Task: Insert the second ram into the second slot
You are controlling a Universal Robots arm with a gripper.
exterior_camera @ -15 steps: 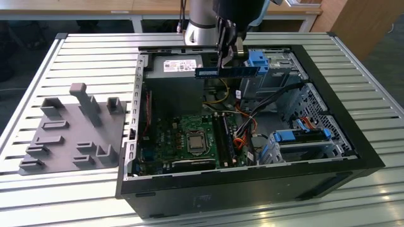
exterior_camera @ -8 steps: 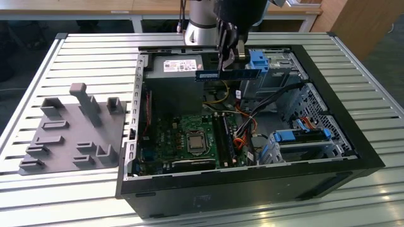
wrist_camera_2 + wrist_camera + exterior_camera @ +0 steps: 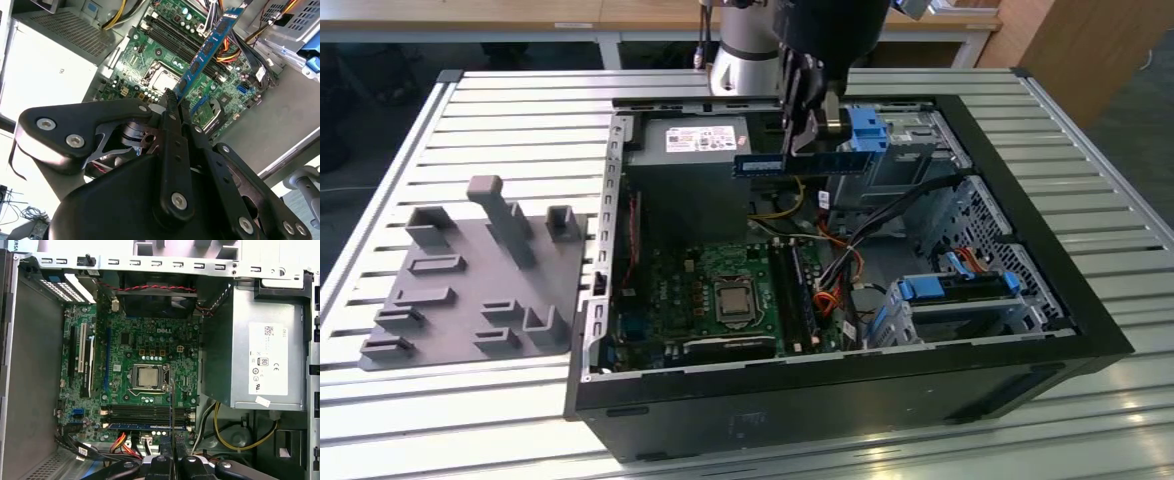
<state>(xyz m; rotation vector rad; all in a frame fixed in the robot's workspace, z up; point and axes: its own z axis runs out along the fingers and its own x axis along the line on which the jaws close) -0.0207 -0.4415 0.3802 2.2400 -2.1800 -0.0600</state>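
Observation:
In the exterior view my gripper (image 3: 807, 150) hangs above the open computer case, shut on the second ram (image 3: 767, 163), a thin dark blue stick held level over the power supply end. The second wrist view shows the fingers (image 3: 172, 130) clamped on the ram (image 3: 212, 42), which juts out over the motherboard. The bank of black memory slots (image 3: 798, 295) lies lower on the board beside the processor socket, well apart from the stick. It also appears in both wrist views (image 3: 175, 42) (image 3: 150, 415), with my gripper (image 3: 171, 445) over its edge.
Grey power supply (image 3: 260, 355) fills one end of the case. Blue drive brackets (image 3: 867, 130) (image 3: 961, 285) and orange and black cables (image 3: 834, 290) crowd the slots' side. A grey fixture block (image 3: 467, 280) stands on the slatted table at the exterior view's left.

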